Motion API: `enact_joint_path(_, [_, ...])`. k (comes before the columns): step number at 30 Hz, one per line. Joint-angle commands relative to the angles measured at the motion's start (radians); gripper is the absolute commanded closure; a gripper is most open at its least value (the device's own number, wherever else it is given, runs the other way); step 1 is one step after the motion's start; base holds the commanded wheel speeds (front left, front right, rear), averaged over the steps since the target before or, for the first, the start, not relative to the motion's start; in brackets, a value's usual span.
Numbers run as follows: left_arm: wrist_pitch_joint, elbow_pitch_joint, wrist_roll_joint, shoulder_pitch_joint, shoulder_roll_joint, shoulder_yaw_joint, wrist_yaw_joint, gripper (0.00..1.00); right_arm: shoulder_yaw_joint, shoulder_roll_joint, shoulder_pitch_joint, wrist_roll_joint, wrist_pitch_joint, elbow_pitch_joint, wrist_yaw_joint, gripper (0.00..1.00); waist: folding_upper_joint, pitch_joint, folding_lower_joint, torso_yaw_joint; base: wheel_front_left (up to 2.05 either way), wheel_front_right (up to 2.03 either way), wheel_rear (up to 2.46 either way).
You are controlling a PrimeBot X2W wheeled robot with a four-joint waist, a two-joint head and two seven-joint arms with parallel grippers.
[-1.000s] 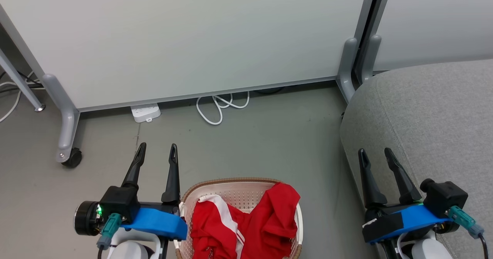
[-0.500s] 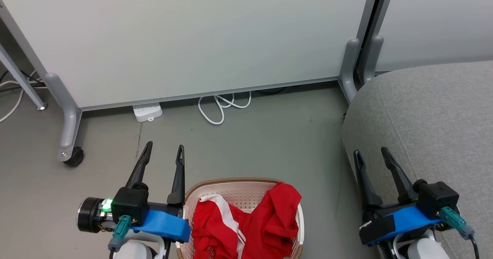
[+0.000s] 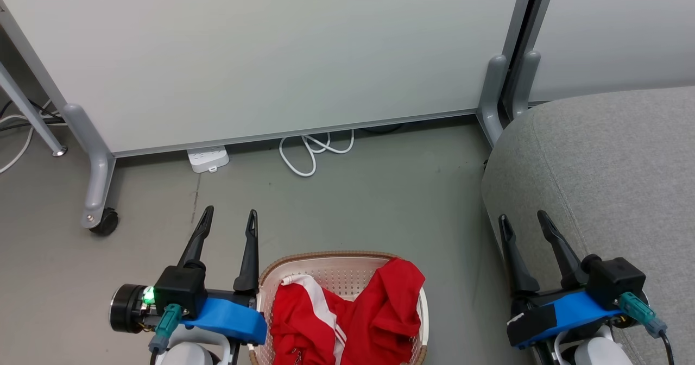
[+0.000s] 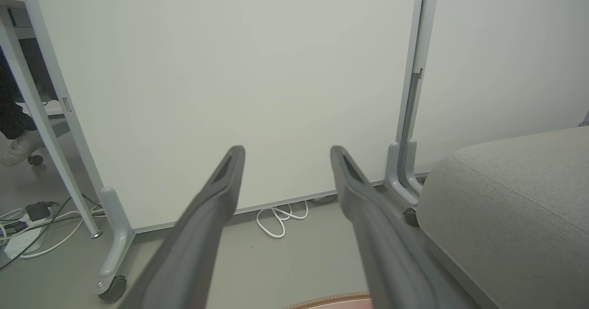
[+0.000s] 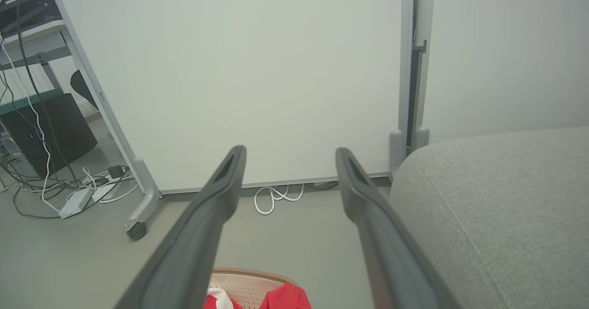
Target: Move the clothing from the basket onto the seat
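1. On the floor at the bottom middle of the head view stands the basket (image 3: pixel 326 256), with the red, white-striped clothing (image 3: pixel 358 316) heaped inside and reaching its right rim. The left gripper (image 3: pixel 231 211) hovers just beside the basket's left side, jaws spread and empty. The right gripper (image 3: pixel 522 215), equally spread and empty, hangs at the left edge of the grey seat (image 3: pixel 608 158), apart from the basket. Behind, a power strip (image 3: pixel 208 158) and a coiled white cable (image 3: pixel 312 153) lie at the foot of a white partition (image 3: pixel 271 55).
2. In the left wrist view, the two dark fingers (image 4: pixel 216 194) stand wide apart with nothing between them. A sliver of the basket's woven rim shows at the bottom edge, and the seat's rounded corner lies to the right.
3. In the right wrist view, the fingers are again wide apart and empty. Low between them sit the basket's far rim and a bit of the red clothing, with the seat to the right.
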Motion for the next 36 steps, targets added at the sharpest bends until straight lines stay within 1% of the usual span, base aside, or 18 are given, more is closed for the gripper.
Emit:
enact_joint_path(1, [-0.005,0.003,-0.003,-0.007,0.002,0.001,0.0,0.0,-0.001,-0.006,-0.006,-0.008,-0.003,0.004,0.002,0.0,-0.0001,0.0,0.0,0.0,0.0,0.0,0.0])
enact_joint_path(14, [-0.005,0.017,-0.004,-0.016,0.002,-0.003,-0.005,0.0,0.001,-0.006,-0.009,-0.001,-0.003,0.01,0.001,0.0,-0.0001,0.005,0.0,0.002,0.0,0.0,0.0])
enact_joint_path(22, [-0.004,0.053,0.031,-0.075,0.008,-0.023,-0.032,0.0,0.003,-0.006,-0.029,-0.001,-0.003,0.003,0.001,0.0,-0.0001,0.043,0.0,-0.01,0.0,0.0,0.0])
enact_joint_path(29, [-0.004,0.142,0.054,-0.172,0.051,-0.074,-0.056,0.0,0.007,-0.006,-0.066,-0.001,-0.003,-0.006,0.001,0.0,-0.0001,0.119,0.0,-0.046,0.0,0.0,0.0])
enact_joint_path(36, [-0.004,0.263,0.062,-0.279,0.115,-0.184,-0.065,0.0,0.005,-0.006,-0.118,-0.007,-0.003,-0.023,0.001,0.0,-0.0001,0.222,0.0,-0.095,0.0,0.0,0.0])
